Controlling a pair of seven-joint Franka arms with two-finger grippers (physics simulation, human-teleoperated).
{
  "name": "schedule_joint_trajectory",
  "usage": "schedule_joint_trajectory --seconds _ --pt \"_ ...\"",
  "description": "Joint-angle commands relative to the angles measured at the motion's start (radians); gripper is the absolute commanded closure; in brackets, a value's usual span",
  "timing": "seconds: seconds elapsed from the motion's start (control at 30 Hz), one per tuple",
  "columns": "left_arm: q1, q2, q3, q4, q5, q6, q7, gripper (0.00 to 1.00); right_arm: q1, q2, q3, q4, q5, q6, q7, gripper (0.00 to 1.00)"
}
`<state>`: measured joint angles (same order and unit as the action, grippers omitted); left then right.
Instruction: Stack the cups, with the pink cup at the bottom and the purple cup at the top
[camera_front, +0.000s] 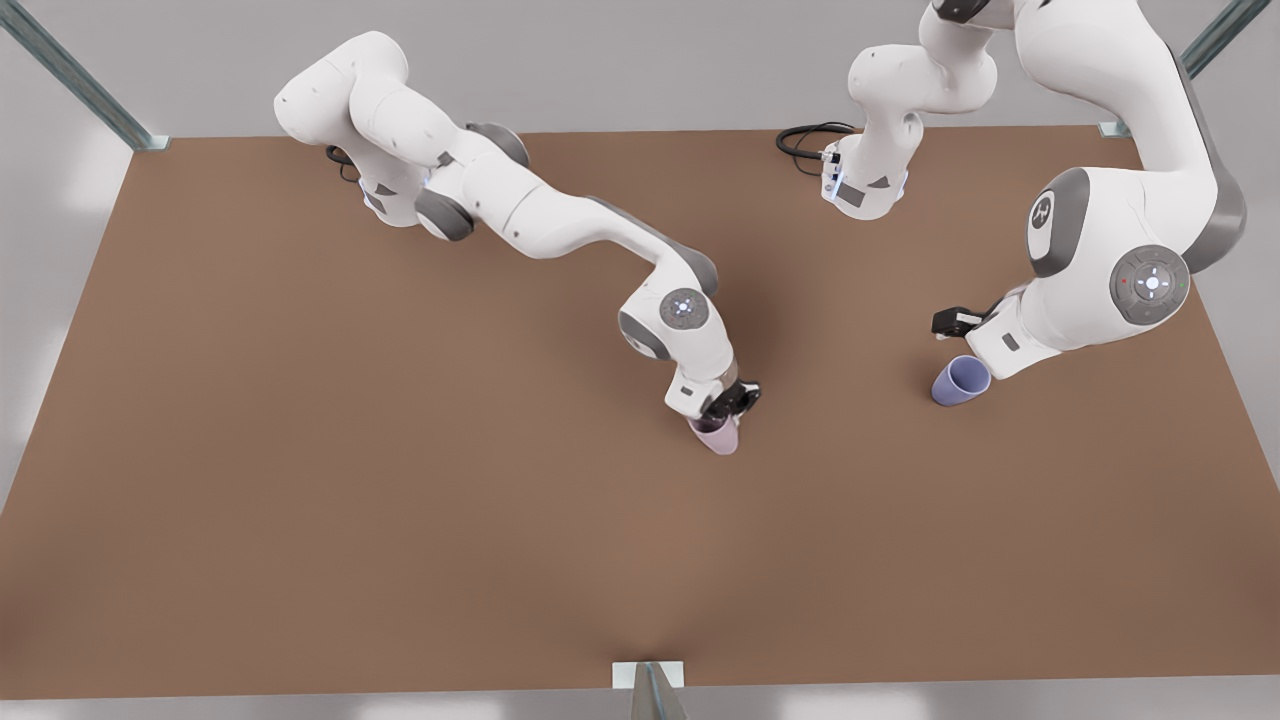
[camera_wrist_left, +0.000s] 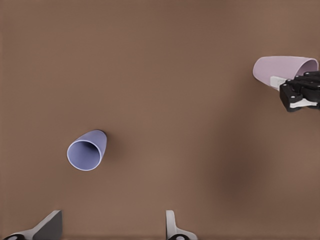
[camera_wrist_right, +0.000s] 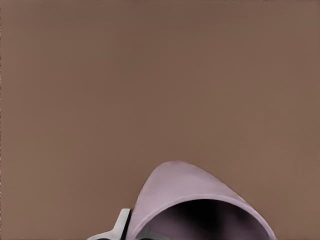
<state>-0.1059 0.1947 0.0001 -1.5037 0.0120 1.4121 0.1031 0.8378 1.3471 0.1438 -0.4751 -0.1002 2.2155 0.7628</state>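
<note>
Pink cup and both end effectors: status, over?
Right end effector shut on pink cup, mid-table. Left end effector open, hovering above purple cup, which stands free. Cups apart, not stacked. Nothing between them on table.

Brown table (camera_front: 300, 450), grey metal struts (camera_front: 75, 75), pale grey walls (camera_front: 600, 50).

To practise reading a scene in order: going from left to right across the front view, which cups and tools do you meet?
Right tool at the pink cup (they overlap, so they count as one stop) → left tool → purple cup, just right of that tool's tip.
</note>
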Motion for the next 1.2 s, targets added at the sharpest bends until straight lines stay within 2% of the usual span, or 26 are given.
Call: schedule_joint_trajectory --seconds 0.0,0.07,0.13,0.27,0.37,0.57,0.6,0.63,0.67,0.7,0.93,1.0,1.17 --pt "0.0 0.0 0.0 0.0 0.005 -0.001 0.0 0.0 0.004 0.001 -0.001 0.0 -0.013 0.09 0.329 0.79" --pt "0.0 0.0 0.0 0.0 0.006 0.001 0.0 0.0 0.004 -0.002 -0.004 0.0 -0.013 0.053 0.326 0.79" --pt "0.0 0.003 0.0 0.0 0.006 0.001 0.0 0.0 0.007 -0.008 -0.003 0.0 -0.012 -0.072 0.323 0.79" --pt "0.0 0.003 0.0 0.0 0.006 0.001 0.0 0.0 0.011 -0.008 -0.003 0.0 -0.012 -0.146 0.297 0.79" --pt "0.0 0.003 0.0 0.0 0.006 0.001 0.0 0.0 0.011 -0.008 0.037 0.0 0.0 -0.253 0.297 0.79" --pt "0.0 0.003 0.0 0.0 0.006 0.001 0.0 0.0 0.011 -0.013 0.045 0.001 0.004 -0.307 0.297 0.79" --pt "0.0 0.003 0.0 0.002 0.006 -0.001 0.0 0.0 0.011 -0.013 0.045 0.001 0.0 -0.304 0.297 0.7" --pt "0.0 0.003 0.0 0.003 0.008 0.001 0.0 0.0 0.011 -0.012 0.045 0.001 0.0 -0.304 0.297 0.22" --pt "0.0 0.015 0.0 0.01 0.023 0.002 0.0 0.0 0.011 -0.013 0.045 0.001 0.0 -0.301 0.297 0.21" --pt "0.0 0.017 0.0 0.011 0.025 0.005 0.0 0.0 0.011 -0.013 0.045 0.001 0.0 -0.293 0.297 0.05" --pt "0.0 0.015 0.0 0.011 0.026 0.008 0.0 0.0 0.023 -0.026 0.051 0.001 0.0 -0.228 0.297 0.03" --pt "0.0 0.017 0.0 0.01 0.029 0.01 0.0 0.0 0.027 -0.025 0.051 0.001 0.0 -0.16 0.297 0.04" --pt "0.0 0.023 0.0 0.01 0.032 0.01 0.0 0.0 0.081 -0.025 0.053 0.001 0.0 -0.128 0.302 0.08"
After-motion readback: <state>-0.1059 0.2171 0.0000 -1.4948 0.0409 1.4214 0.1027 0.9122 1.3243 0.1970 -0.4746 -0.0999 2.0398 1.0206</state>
